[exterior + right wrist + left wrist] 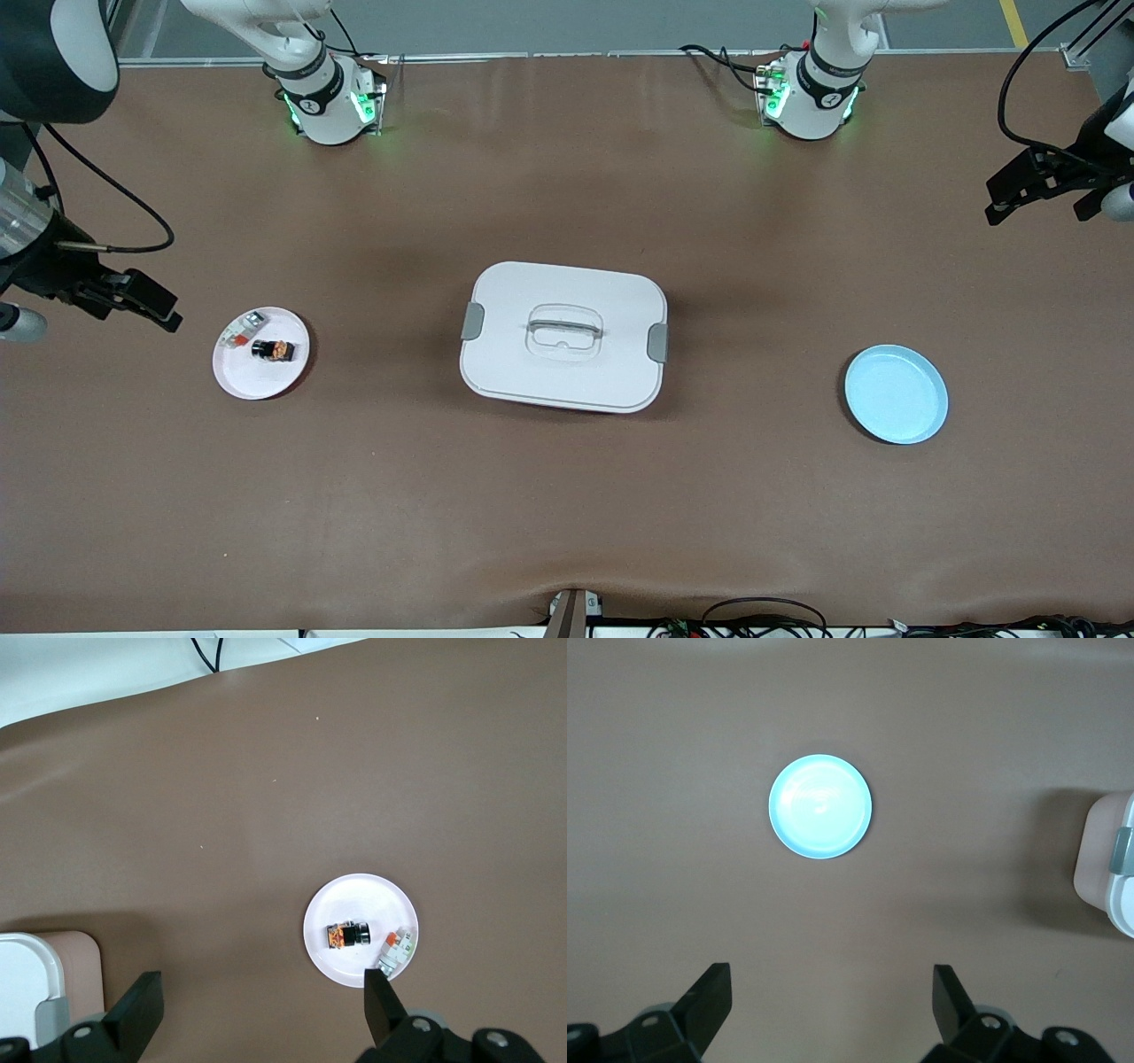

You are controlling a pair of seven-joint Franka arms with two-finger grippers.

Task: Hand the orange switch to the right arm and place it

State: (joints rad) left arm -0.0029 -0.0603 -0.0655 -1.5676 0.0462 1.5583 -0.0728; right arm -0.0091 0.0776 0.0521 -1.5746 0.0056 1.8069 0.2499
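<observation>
Left gripper (833,1005) raised at its own end of the table, fingers spread wide, right gripper (264,1010) likewise raised, fingers apart, empty.

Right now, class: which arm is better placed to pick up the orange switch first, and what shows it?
The right. The right gripper hangs open beside the pink plate holding the orange switch; the left gripper, also open, is near the blue plate.

A brown table (567,496) spans the scene, with grey floor (567,22) along its top edge.
</observation>
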